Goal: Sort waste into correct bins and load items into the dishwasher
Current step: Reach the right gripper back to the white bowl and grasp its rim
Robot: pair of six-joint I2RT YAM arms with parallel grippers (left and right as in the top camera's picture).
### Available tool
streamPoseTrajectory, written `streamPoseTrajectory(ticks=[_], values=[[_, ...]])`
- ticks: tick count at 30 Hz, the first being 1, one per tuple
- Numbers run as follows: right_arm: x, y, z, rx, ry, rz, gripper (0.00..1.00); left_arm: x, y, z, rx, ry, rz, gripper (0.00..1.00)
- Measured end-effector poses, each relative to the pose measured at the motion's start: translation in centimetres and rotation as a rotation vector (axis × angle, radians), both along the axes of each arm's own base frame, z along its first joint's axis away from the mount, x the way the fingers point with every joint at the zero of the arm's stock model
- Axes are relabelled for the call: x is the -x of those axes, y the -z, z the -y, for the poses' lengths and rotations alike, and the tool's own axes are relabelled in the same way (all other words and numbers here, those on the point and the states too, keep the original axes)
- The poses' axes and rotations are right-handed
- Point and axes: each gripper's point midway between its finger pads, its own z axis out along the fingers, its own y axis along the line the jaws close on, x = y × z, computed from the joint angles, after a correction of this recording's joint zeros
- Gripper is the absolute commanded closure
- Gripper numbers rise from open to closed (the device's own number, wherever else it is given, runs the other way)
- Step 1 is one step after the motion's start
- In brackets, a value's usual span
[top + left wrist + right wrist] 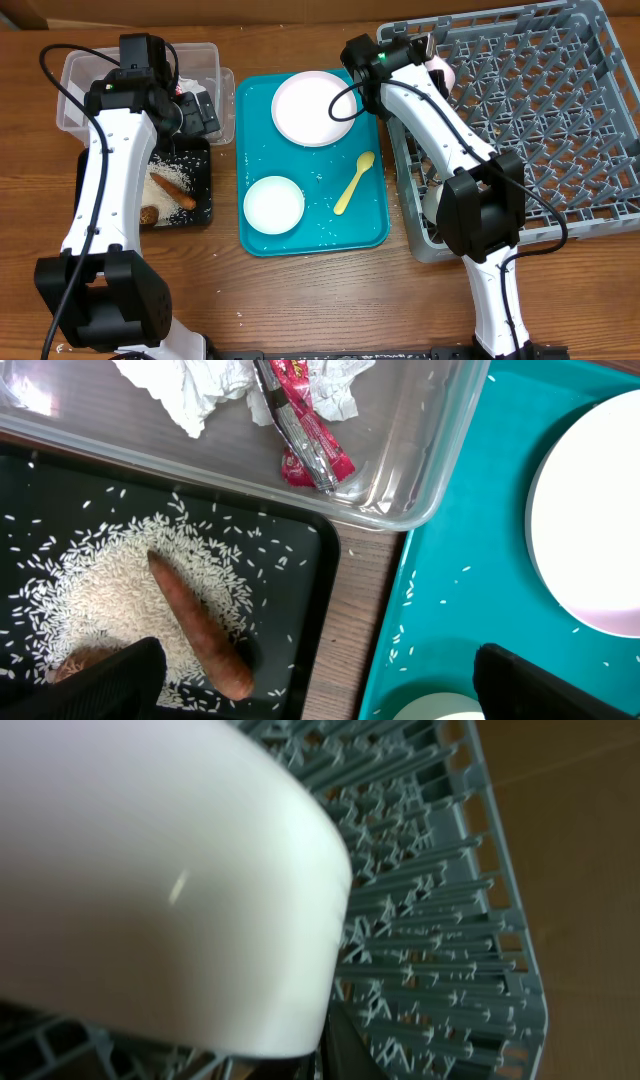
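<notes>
My left gripper [200, 112] hangs open and empty between the bins, its fingertips [110, 680] spread wide. Below it the black tray [320, 590] holds white rice [90, 590], an orange-brown stick [200, 625] and a brown chunk [72, 665]. The clear tub [440, 470] holds a crumpled napkin [200, 385] and a red-and-white wrapper [305, 435]. My right gripper [432, 62] is shut on a white bowl [150, 870] over the left rear corner of the grey dish rack [530, 110]. That bowl fills most of the right wrist view.
The teal tray [380, 220] lies in the middle with a white plate [313, 108], a white bowl [273, 203], a pale yellow spoon [355, 182] and stray rice grains. Something white [432, 195] sits in the rack, partly under my right arm.
</notes>
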Motion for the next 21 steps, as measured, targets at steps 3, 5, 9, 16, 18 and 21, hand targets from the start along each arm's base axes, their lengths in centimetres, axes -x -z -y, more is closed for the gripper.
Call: streamPoseTrajectory(ticks=[3,5,9,16,18,21], values=[[1.1,0.6,-0.5,-0.037,-0.004,-0.072,0.74,0.0,0.0,0.0,0.0,0.0,0.0,0.0],[1.9,0.7,-1.0,-0.061,-0.011,-0.115,0.62,0.0,0.0,0.0,0.0,0.0,0.0,0.0],[2.6,-0.6,-2.9,-0.131,-0.033,-0.136,0.53,0.0,0.0,0.0,0.0,0.0,0.0,0.0],[2.3,-4.3,-8.3,-0.379,-0.126,-0.071,0.24,0.0,0.0,0.0,0.0,0.0,0.0,0.0],[2.7,-4.6,-10.3,-0.497,-0.153,-0.085,0.17,0.0,0.0,0.0,0.0,0.0,0.0,0.0],[3.9,-4.7,-13.2,-0.678,-0.194,-0.149,0.17,0.0,0.0,0.0,0.0,0.0,0.0,0.0]])
